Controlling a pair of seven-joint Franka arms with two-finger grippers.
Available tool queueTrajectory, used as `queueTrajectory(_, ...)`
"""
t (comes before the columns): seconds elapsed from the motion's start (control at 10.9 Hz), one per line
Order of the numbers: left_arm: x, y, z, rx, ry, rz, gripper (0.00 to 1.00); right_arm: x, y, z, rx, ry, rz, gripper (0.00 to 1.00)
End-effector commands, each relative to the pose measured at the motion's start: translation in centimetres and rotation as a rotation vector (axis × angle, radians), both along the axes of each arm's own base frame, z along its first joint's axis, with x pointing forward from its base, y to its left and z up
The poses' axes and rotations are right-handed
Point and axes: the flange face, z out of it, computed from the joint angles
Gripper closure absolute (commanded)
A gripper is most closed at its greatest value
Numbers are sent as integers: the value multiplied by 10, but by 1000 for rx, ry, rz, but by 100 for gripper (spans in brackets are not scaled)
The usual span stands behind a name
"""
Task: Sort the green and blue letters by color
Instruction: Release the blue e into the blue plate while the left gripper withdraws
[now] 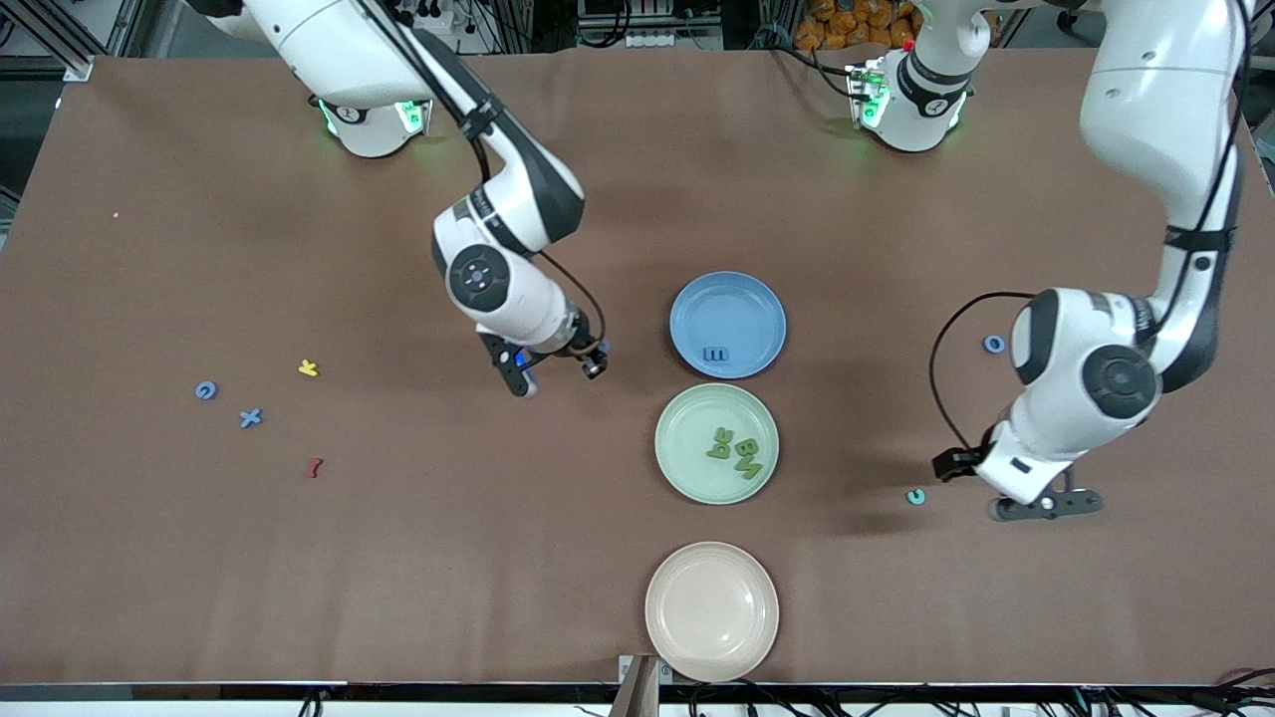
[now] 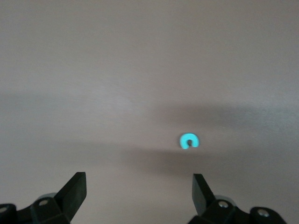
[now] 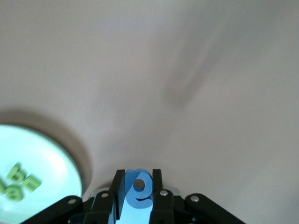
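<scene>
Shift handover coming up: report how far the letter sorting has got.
Done: one blue letter on the blue plate, green letters on the green plate. In hand: right gripper shut on a blue letter. Left: left gripper open beside a teal letter; blue letters remain loose.

The brown surface (image 1: pixel 637 149) carries three plates in a line down its middle. The blue plate (image 1: pixel 728 299) lies farthest from the front camera, the green plate (image 1: pixel 687 443) just beside it, nearer, and the beige plate (image 1: pixel 711 609) nearest, close to the surface edge. Toward the right arm's end lie a small yellow letter (image 1: pixel 309 368) and, nearer the camera, a small dark red letter (image 1: pixel 316 467), well apart from the plates.
</scene>
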Motion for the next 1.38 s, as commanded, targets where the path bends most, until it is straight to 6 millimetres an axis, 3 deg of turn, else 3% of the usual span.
queueTrajectory(0.0, -38, 15, 87, 39, -14, -29, 0, -13, 76, 11, 19, 30, -199, 100)
queueTrajectory(0.37, -85, 9, 185, -10, -44, 14, 0, -33, 117, 22, 91, -2, -325, 100)
queueTrajectory(0.55, -102, 4, 225, -29, -14, 23, 0, -44, 141, 23, 109, 1, -359, 100)
queueTrajectory(0.64, -105, 5, 236, -38, 18, 30, 0, -47, 151, 21, 128, -5, -377, 100)
queueTrajectory(0.74, -107, 4, 252, -43, 38, 21, 0, -50, 158, 18, 147, -25, -388, 83)
queueTrajectory(0.83, -108, 2, 272, -55, 54, 7, 0, -57, 165, 10, 149, -45, -378, 16)
queueTrajectory(0.92, -110, 1, 289, -67, 65, 1, 0, -63, 169, 5, 132, -62, -358, 0)
queueTrajectory(1.1, -116, 5, 321, -84, 82, -9, 0, -61, 168, 2, 124, -71, -351, 0)
queueTrajectory(1.29, -134, 6, 340, -74, 108, -23, 0, -51, 159, 8, 115, -88, -348, 0)
